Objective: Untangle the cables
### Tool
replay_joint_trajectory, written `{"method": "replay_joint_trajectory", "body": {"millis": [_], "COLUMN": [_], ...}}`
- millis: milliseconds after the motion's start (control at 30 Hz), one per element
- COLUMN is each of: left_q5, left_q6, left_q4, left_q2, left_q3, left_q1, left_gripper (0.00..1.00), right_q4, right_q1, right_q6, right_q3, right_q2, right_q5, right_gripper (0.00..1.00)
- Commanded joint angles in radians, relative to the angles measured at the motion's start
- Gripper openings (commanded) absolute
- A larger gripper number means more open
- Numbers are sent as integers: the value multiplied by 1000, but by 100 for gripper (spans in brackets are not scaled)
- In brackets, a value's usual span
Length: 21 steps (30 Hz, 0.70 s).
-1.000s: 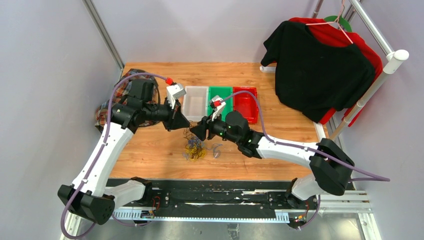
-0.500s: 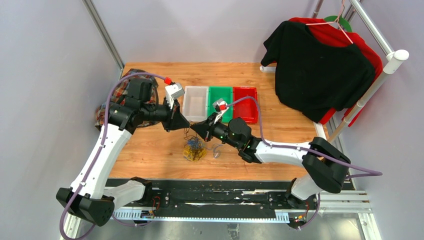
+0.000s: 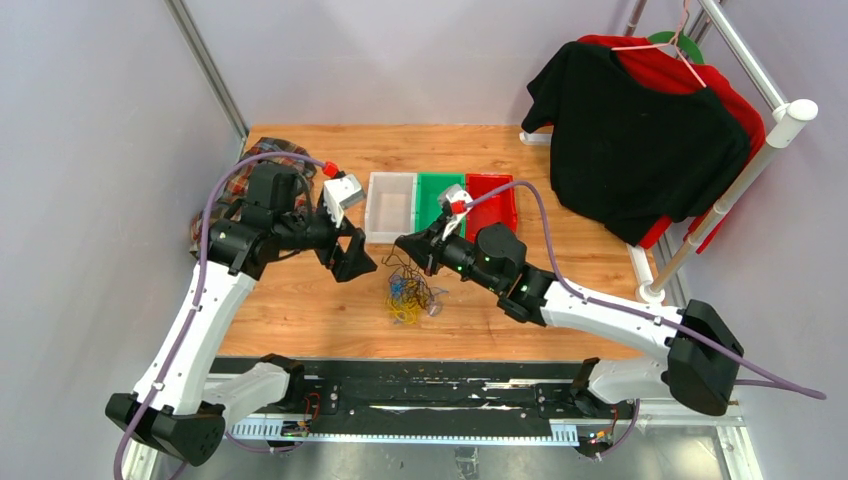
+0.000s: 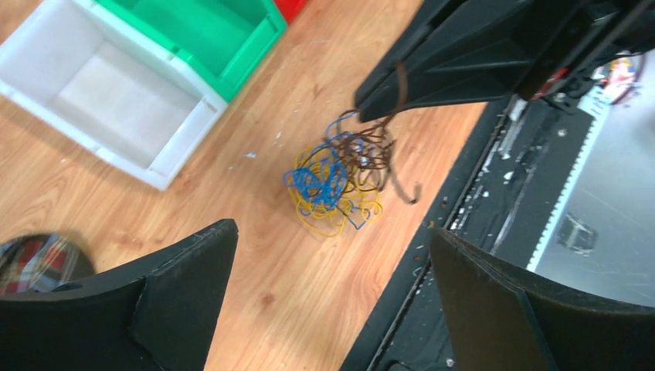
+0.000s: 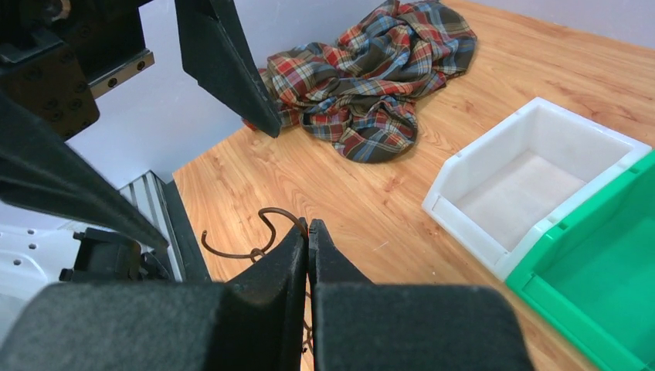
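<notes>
The right tool is clenched on one dark brown cable, pinching it at the very fingertips, and the strand runs down from there into the rest of the cables. These form a small knot of yellow, blue and brown loops on the table, in front of the white bin and between the two arms. Whether the knot's underside sits fully on the wood is hard to tell. The left tool is released, its fingers spread wide above the knot and holding nothing. The wires look light, thin and springy, holding their curl rather than lying limp, so they will likely snag on each other's hooked ends and drag the whole bunch along instead of sliding free. The safest hold seems to be a single protruding loop or free end at the knot's edge, well apart from the pinched brown strand.
</notes>
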<state>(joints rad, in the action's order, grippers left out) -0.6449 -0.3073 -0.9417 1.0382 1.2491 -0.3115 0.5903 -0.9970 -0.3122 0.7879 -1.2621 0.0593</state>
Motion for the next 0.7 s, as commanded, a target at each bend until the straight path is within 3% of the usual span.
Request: {"method": "replay_joint_trajectory", "body": {"millis": [0, 100, 233, 433, 567, 667], "left_q5": [-160, -216, -221, -230, -176, -141], "left_q6": [11, 27, 10, 9, 7, -3], "left_q4": [-2, -2, -4, 5, 16, 30], "left_q2": [0, 22, 46, 81, 85, 67], "left_q3": [31, 31, 9, 0, -5, -26], "left_q1": [-7, -17, -23, -23, -23, -23], "left_gripper": [99, 99, 91, 63, 34, 22], "right_q4": [-145, -166, -190, -199, -194, -185], "right_q1": [-12, -21, -43, -70, -76, -77], "right_q6": [74, 82, 102, 116, 119, 119], "right_q3": [106, 133, 168, 192, 190, 182], "right_q2": [-30, -53, -78, -109, -111, -106], "right_q5": [65, 71, 79, 85, 92, 94], "right_gripper": [1, 1, 1, 1, 1, 1]}}
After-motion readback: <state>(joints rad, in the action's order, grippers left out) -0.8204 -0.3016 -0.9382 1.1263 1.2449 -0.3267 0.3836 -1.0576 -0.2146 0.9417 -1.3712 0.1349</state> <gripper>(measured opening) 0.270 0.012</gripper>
